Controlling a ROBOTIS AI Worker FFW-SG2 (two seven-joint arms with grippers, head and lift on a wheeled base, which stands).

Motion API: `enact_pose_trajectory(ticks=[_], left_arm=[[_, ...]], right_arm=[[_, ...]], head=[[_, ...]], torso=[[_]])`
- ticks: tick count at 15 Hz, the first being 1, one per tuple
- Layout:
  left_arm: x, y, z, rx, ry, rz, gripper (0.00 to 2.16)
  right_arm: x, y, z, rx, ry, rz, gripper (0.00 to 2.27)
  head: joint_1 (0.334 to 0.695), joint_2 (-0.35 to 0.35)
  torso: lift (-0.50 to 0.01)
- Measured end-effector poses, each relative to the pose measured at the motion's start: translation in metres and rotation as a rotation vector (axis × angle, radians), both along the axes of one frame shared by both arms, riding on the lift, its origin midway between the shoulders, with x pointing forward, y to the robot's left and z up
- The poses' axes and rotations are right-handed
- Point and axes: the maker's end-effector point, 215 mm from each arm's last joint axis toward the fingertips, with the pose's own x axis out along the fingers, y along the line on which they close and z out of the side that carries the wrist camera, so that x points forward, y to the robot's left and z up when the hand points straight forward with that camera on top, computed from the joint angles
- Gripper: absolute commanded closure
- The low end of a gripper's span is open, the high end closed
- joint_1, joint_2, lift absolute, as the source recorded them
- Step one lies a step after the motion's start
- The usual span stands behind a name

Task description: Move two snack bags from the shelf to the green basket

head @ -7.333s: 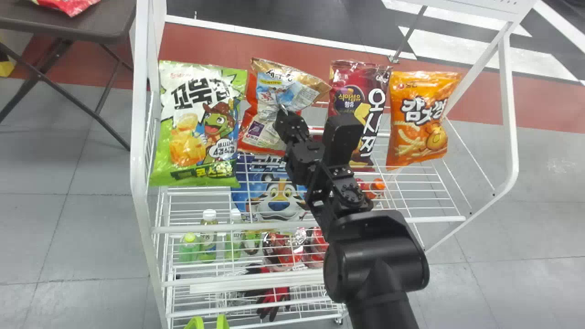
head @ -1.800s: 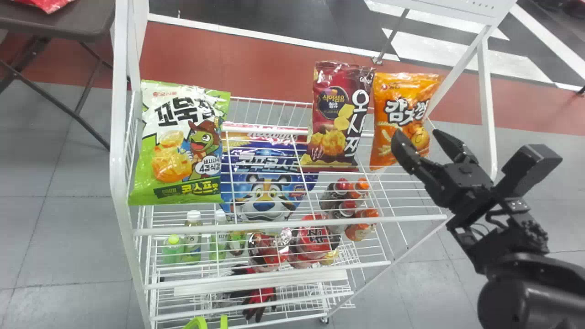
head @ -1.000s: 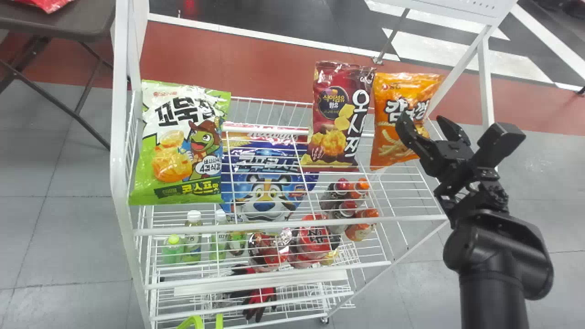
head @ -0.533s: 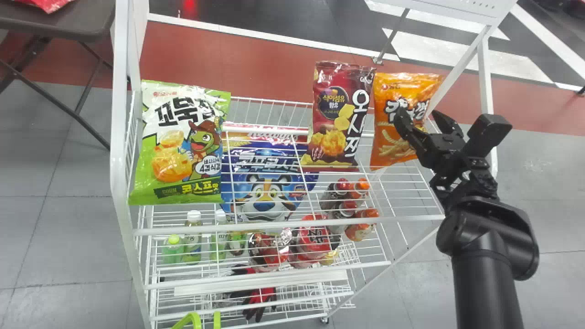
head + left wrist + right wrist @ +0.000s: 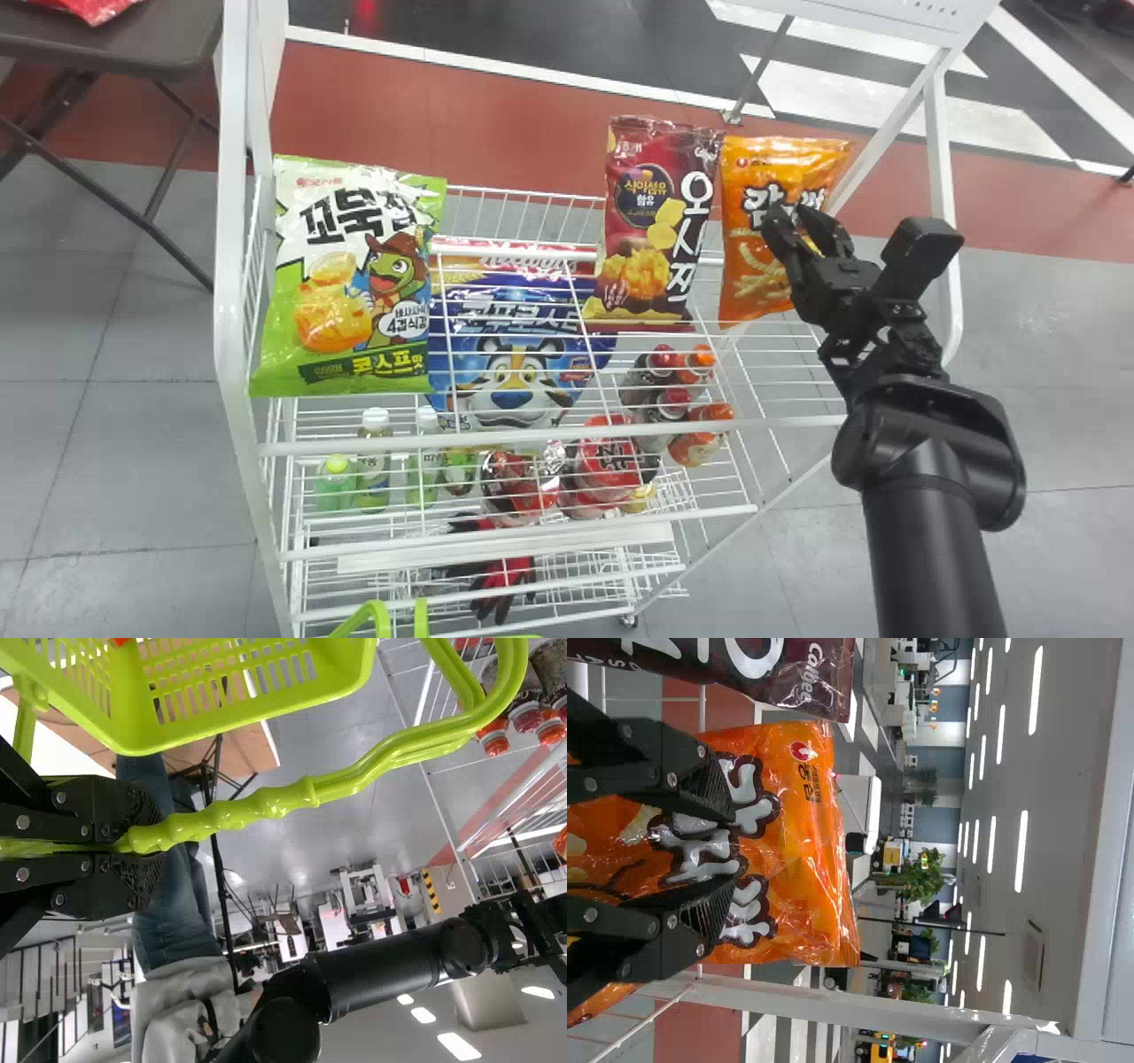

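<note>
At nine o'clock the green snack bag [image 5: 345,283] stands on the shelf [image 5: 354,446]; towards seven is the handle [image 5: 266,804] of the green basket [image 5: 221,720], clamped in the left gripper [image 5: 142,837]; the dark red snack bag [image 5: 651,221] stands at one; at two is the orange snack bag [image 5: 753,257], the right gripper [image 5: 788,213] before its printed face, claw slightly parted; it should be light, slick and crushable, best pinched gently by loose film above its contents.
</note>
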Motion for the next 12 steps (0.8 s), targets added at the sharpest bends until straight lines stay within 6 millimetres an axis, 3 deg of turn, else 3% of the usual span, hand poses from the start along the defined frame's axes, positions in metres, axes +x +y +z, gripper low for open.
enact_pose_trajectory(ticks=[6,12], left_arm=[[0.000,0.001,0.000,0.000,0.000,0.002,2.12],[0.000,0.000,0.001,-0.001,-0.001,0.001,2.12]], right_arm=[[-0.007,-0.010,0.003,-0.018,-0.027,-0.054,2.25],[-0.038,-0.001,0.022,-0.005,-0.097,-0.054,2.25]], head=[[0.695,-0.350],[0.695,-0.350]], torso=[[-0.013],[-0.013]])
